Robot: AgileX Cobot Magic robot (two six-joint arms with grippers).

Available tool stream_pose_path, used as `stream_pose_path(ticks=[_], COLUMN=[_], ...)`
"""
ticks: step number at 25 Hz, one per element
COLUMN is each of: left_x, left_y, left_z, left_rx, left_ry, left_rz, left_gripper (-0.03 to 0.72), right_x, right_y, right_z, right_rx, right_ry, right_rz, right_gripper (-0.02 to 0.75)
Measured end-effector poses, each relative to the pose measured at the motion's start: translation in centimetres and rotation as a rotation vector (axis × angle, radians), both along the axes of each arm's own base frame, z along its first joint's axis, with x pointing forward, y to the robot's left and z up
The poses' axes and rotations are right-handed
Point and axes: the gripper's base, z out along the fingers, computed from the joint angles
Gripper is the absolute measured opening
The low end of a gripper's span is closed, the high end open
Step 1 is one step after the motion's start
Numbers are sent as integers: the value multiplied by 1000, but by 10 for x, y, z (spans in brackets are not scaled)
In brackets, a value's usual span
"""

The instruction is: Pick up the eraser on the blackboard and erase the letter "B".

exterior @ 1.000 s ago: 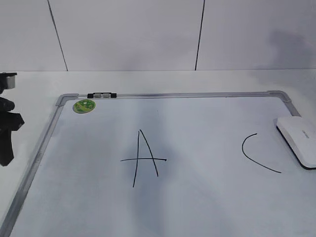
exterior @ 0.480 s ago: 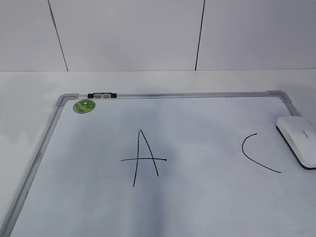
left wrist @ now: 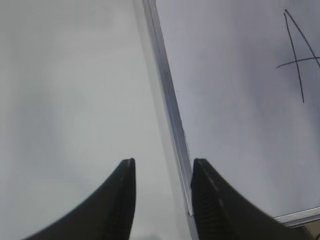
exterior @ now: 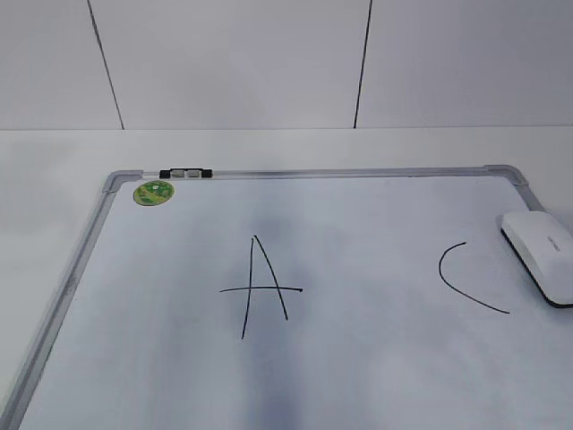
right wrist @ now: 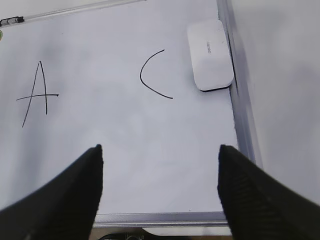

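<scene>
The white eraser [exterior: 541, 254] lies on the whiteboard [exterior: 376, 376] at its right edge, beside the C [exterior: 466, 278]; it also shows in the right wrist view [right wrist: 210, 55]. No letter "B" shows between the A [exterior: 260, 287] and the C; the board there is bare. My right gripper [right wrist: 160, 155] is open and empty above the board's near part, well short of the eraser. My left gripper [left wrist: 162, 167] is open and empty over the board's left frame [left wrist: 170, 100]. Neither gripper shows in the exterior view.
A round green magnet [exterior: 153, 192] sits at the board's far left corner, next to a marker [exterior: 185, 172] lying on the top frame. The white table [exterior: 45, 206] surrounds the board. A white wall stands behind.
The left arm, seen at the left edge of the exterior view one second ago, has left that view. Board, letters and eraser have not moved.
</scene>
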Motion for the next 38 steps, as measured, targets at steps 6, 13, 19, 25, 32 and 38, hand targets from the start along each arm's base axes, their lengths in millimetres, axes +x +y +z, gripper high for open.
stream_pose_path(ticks=[6,13,19,25,32,38], left_x=[-58,-118,-148,-169,-182,-181], left_y=[8,15,19,21,23,23], left_z=[22,-6,-39,-61,-89,-100], left_rx=[-17,-28,-34,-30,-22,-9], left_ry=[-189,-274,-315,-377,-413,-393], left_rz=[2,2,-1,-18,-33,-47], left_gripper=[286,286,286,286,286,286], right_x=[-7,-12,-24,-54,-82,-66], right_y=[1,-3,-6,-12,-14,-15], right_z=[-22,-37,-45,-47,-55,-86], right_rx=[-10,-64,-98,-165,-190,-196], right_ry=[32,47,10,-135,-271,-147], right_rz=[36,40,40,-5,-35,-27], right_gripper=[566,469,423,417,414,412])
